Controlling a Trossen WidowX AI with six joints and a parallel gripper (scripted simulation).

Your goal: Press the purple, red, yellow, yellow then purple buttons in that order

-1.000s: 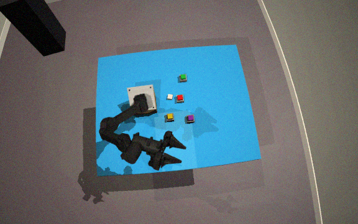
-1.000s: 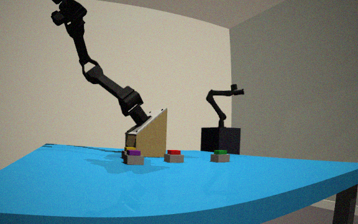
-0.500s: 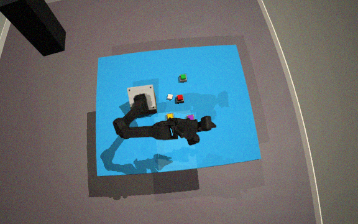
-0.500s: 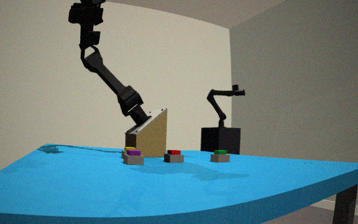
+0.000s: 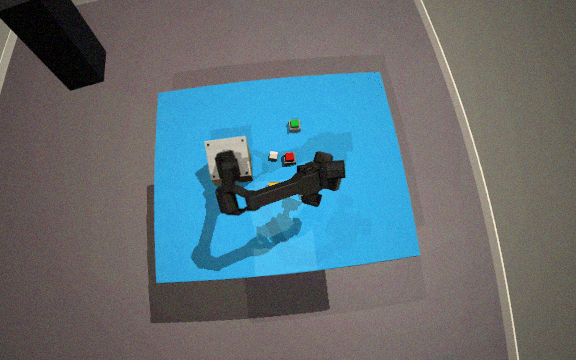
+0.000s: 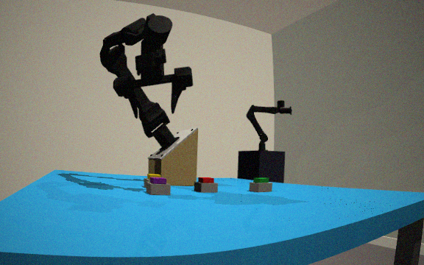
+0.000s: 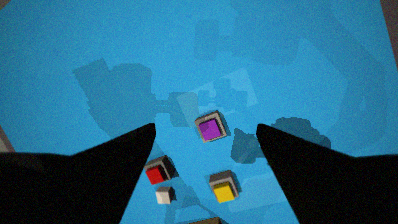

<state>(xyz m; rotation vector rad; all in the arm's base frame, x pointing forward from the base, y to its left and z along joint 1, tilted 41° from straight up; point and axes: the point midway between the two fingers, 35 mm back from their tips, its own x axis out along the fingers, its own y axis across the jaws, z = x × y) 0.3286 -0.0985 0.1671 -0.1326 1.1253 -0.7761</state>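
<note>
My gripper (image 6: 154,114) (image 7: 206,128) is open and empty, fingers pointing down, high above the table. The purple button (image 6: 158,180) (image 7: 210,129) lies between the fingertips as seen in the wrist view, far below them; the arm hides it in the top view. The red button (image 5: 289,157) (image 6: 206,179) (image 7: 155,175) is beside the left finger in the wrist view. The yellow button (image 5: 273,184) (image 6: 154,176) (image 7: 223,192) is below the purple one in the wrist view and mostly covered by the arm in the top view. No finger touches a button.
A small white block (image 5: 273,156) (image 7: 163,195) sits close beside the red button. A green button (image 5: 294,123) (image 6: 260,179) stands farther off on the blue table (image 5: 368,110) (image 6: 87,232). The arm's wedge-shaped base (image 5: 244,145) (image 6: 182,165) stands behind the buttons in the exterior view.
</note>
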